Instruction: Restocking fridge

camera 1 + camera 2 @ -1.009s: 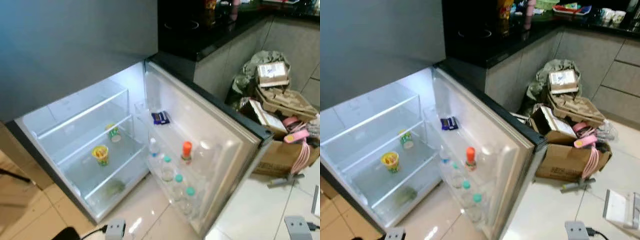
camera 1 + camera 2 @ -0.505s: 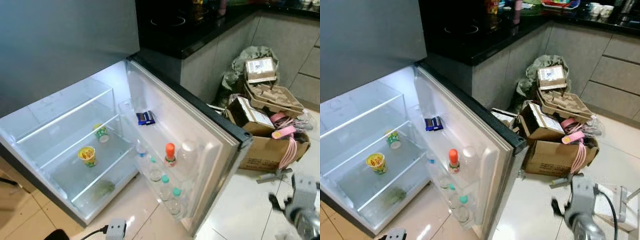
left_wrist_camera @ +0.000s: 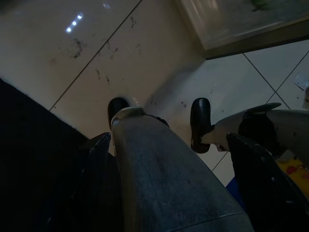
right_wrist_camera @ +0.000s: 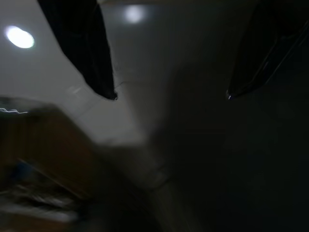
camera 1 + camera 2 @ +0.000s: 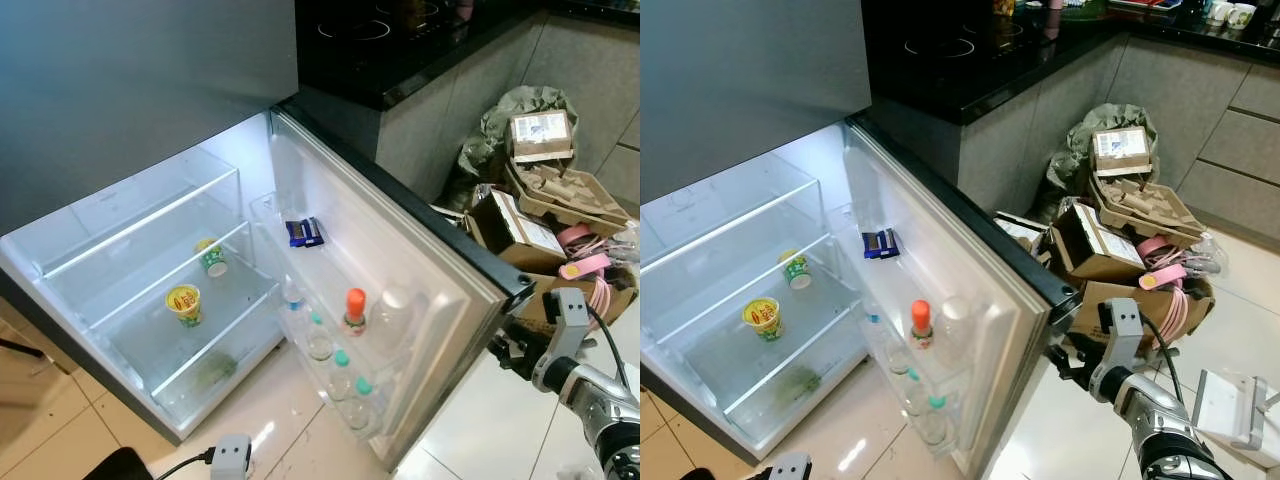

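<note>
The fridge (image 5: 130, 100) stands open, its lit shelves holding a yellow cup (image 5: 185, 303) and a green cup (image 5: 211, 258). The open door (image 5: 420, 250) carries a blue packet (image 5: 303, 232), an orange-capped bottle (image 5: 354, 310) and several clear bottles (image 5: 340, 370) in its racks. My right gripper (image 5: 1062, 352) is raised beside the door's outer edge, at its free corner. Its fingers (image 4: 91, 53) stand apart and hold nothing, with a grey surface close in front. The left arm hangs idle over the tiled floor, and its gripper (image 3: 176, 159) is open.
A pile of cardboard boxes, egg trays and pink items (image 5: 545, 200) lies right of the door against grey cabinets. A black counter (image 5: 400, 40) runs behind the fridge. A white device (image 5: 1235, 405) lies on the floor at the right. The small camera mount on my left arm sits below.
The camera has shifted a little. My right arm has risen from the lower right and reached in toward the door's free edge.
</note>
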Robot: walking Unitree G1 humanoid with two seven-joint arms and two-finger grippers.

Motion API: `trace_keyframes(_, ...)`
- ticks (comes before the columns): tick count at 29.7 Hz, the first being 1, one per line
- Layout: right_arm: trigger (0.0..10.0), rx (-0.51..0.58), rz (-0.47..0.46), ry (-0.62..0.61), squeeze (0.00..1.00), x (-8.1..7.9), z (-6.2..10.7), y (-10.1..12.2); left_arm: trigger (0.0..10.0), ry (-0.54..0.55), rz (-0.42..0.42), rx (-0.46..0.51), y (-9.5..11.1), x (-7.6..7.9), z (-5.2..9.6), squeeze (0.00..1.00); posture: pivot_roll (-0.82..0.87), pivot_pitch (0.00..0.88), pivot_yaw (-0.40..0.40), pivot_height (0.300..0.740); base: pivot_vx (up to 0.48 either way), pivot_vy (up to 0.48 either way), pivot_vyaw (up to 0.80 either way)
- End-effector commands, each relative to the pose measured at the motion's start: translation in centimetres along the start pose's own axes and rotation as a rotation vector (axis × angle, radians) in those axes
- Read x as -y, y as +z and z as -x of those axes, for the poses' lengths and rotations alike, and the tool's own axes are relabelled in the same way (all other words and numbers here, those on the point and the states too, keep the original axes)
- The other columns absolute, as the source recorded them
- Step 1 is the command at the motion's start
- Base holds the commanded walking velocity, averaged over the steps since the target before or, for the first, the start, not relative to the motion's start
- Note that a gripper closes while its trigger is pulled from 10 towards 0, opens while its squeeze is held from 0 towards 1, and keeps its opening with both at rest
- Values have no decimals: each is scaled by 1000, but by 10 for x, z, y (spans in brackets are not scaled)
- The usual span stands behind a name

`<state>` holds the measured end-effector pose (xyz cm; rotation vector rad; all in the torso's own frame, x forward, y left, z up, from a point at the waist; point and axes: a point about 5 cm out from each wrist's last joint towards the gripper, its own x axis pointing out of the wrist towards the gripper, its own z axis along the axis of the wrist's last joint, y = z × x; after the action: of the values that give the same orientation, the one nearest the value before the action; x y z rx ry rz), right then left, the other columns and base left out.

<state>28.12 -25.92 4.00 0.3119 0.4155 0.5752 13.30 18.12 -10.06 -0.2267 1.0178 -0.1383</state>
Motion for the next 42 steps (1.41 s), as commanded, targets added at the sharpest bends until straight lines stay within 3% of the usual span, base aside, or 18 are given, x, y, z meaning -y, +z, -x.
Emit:
trace_keyframes(1,10000,-62,-31,218,0,-14,-1,-6,10000,24,-14,-46,-11,-8,5,0,-96,0,-25,740,0,0,0)
trace_keyframes(2,10000,-91,-34,350,0,-25,-3,-6,10000,24,-15,-47,-11,-9,5,0,-96,0,-25,740,0,0,0)
trace_keyframes(3,10000,-91,-34,350,0,-25,-3,-6,10000,24,-15,-47,-11,-9,5,0,-96,0,-25,740,0,0,0)
trace_keyframes(6,10000,-121,-39,611,0,-58,-14,-5,10000,24,-15,-46,-10,-9,5,0,-98,0,-25,740,0,0,0)
trace_keyframes(7,10000,-121,-39,611,0,-58,-14,-5,10000,24,-15,-46,-10,-9,5,0,-98,0,-25,740,0,0,0)
trace_keyframes(8,10000,-103,-55,756,0,-81,-21,0,10000,22,-12,-45,-10,-9,5,0,-97,0,-25,740,0,0,0)
trace_keyframes(11,10000,-68,-56,825,0,-96,-26,7,10000,20,-11,-44,-10,-9,5,0,-95,0,-27,740,0,0,0)
trace_keyframes(19,10000,-51,-26,785,0,-97,-37,6,10000,20,-11,-49,-12,-8,5,0,-92,0,-27,740,0,0,0)
trace_keyframes(20,10000,-92,1,672,0,-86,-39,-4,10000,30,-16,-55,-14,-8,6,0,-91,0,-27,740,0,0,0)
trace_keyframes(21,10000,-92,1,672,0,-86,-39,-4,10000,30,-16,-55,-14,-8,6,0,-91,0,-27,740,0,0,0)
trace_keyframes(22,10000,-130,37,535,0,-73,-40,-16,10000,53,-30,-66,-16,-10,6,0,-95,0,-27,740,0,0,0)
trace_keyframes(24,10000,-173,75,401,0,-62,-37,-28,10000,89,-47,-80,-19,-13,8,0,-97,0,-26,740,0,0,0)
trace_keyframes(30,10000,-212,79,283,0,-59,-35,-38,10000,136,-80,-91,-19,-17,9,0,-100,0,-26,740,0,0,0)
trace_keyframes(36,10000,-248,110,234,0,-56,-33,-54,10000,198,-84,-96,-19,-22,10,0,-99,0,-27,740,0,0,365)
trace_keyframes(42,10000,-247,110,295,0,-62,-34,-60,10000,265,-80,-109,-20,-30,13,0,-102,0,-28,740,0,0,773)
